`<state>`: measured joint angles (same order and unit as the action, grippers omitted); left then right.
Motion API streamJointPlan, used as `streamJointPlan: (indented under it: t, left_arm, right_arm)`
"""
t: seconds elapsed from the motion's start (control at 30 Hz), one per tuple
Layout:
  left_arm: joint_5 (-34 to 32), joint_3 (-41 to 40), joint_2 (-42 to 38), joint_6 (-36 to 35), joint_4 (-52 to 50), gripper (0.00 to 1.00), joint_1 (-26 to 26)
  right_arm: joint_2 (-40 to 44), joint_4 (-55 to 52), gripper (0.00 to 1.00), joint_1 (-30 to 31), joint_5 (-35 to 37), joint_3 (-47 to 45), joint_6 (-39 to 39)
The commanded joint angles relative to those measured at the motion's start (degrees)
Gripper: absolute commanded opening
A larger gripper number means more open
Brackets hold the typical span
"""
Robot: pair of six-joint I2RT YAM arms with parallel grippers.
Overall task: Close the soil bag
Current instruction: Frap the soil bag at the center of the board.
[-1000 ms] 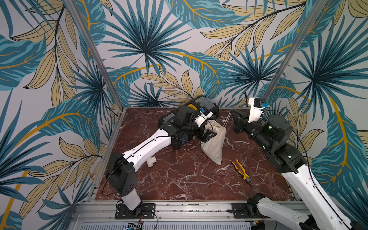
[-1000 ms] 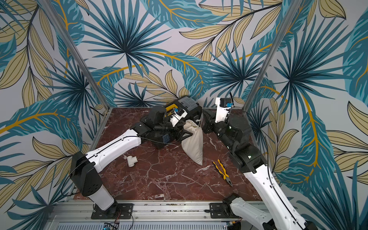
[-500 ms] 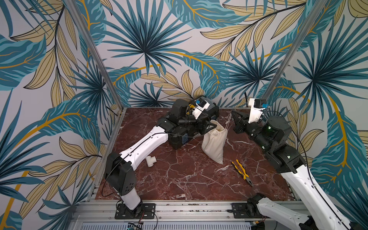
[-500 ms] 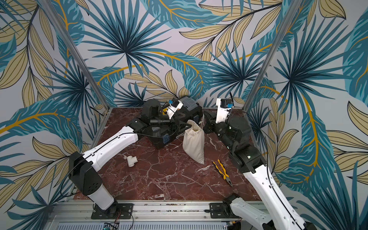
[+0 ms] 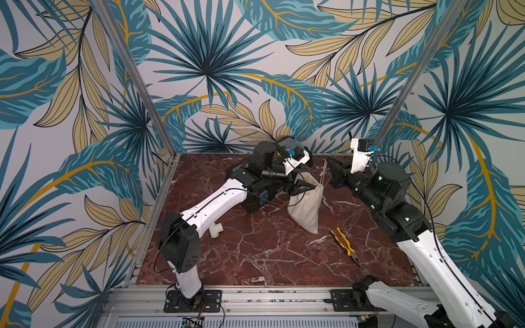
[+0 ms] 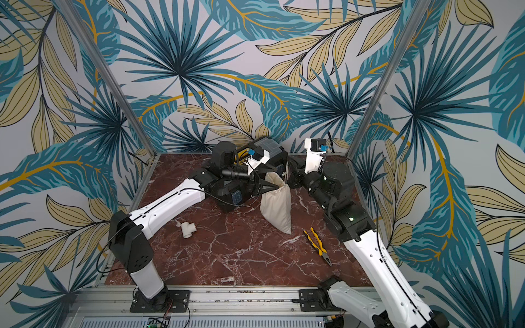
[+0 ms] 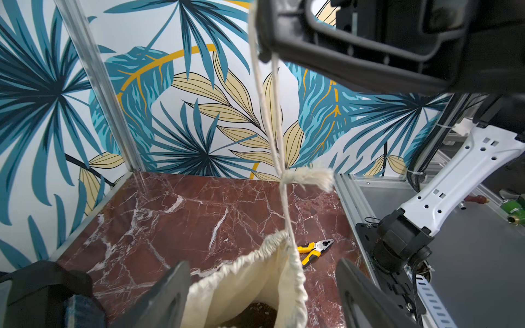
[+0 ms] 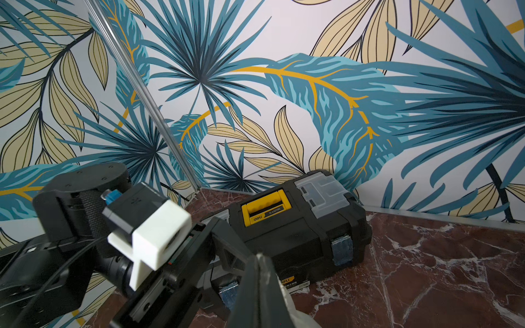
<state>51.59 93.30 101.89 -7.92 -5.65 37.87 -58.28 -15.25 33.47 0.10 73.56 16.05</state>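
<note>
The soil bag (image 5: 305, 206) (image 6: 277, 206) is a cream cloth sack standing tilted on the marble floor, hung by its thin white cord (image 5: 324, 170) (image 7: 272, 119). My right gripper (image 5: 327, 159) (image 6: 288, 164) (image 8: 260, 262) is shut on that cord above the bag and holds it taut. My left gripper (image 5: 311, 179) (image 6: 277, 178) (image 7: 262, 265) is open and straddles the bag's gathered mouth (image 7: 255, 261), one finger on each side. The mouth gapes, and dark soil (image 7: 255, 312) shows inside.
A black toolbox (image 8: 298, 227) (image 5: 289, 142) with a yellow handle stands at the back wall behind the bag. Yellow pliers (image 5: 345, 244) (image 7: 314, 250) lie on the floor to the bag's right. A white pipe tee (image 5: 216, 229) lies under the left arm.
My left gripper swung up from beside the bag to sit around its mouth, and its jaws narrowed a little. The bag stands straighter. The right gripper kept its hold on the cord.
</note>
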Motion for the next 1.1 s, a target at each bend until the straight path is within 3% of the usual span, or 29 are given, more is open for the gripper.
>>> streamJointPlan:
  t: [0.0, 0.37, 0.63, 0.83, 0.97, 1.07]
  left_arm:
    - [2.6, 2.9, 1.2, 0.7, 3.8, 0.8, 1.3]
    - [6.4, 4.3, 4.0, 6.7, 11.7, 0.62, 1.9]
    - [7.0, 5.3, 5.8, 7.0, 11.2, 0.45, 2.5]
    - [6.4, 5.7, 6.4, 7.0, 10.4, 0.38, 3.0]
    - [6.0, 5.8, 6.4, 6.8, 9.6, 0.18, 3.0]
    - [5.7, 5.6, 6.1, 5.8, 8.3, 0.09, 3.1]
  right_arm:
    - [-0.1, 2.2, 0.0, -0.3, -1.1, 1.3, -0.2]
    - [0.0, 1.7, 0.0, -0.4, -2.2, 1.2, 0.2]
    - [0.0, 1.9, 0.0, -0.4, -2.2, 1.4, 0.6]
    - [-0.3, 2.2, 0.0, -0.5, -2.4, 1.5, 0.9]
    - [-0.4, 2.5, 0.0, -0.4, -2.4, 1.4, 1.1]
    - [-0.6, 2.6, 0.0, -0.4, -2.5, 1.4, 1.1]
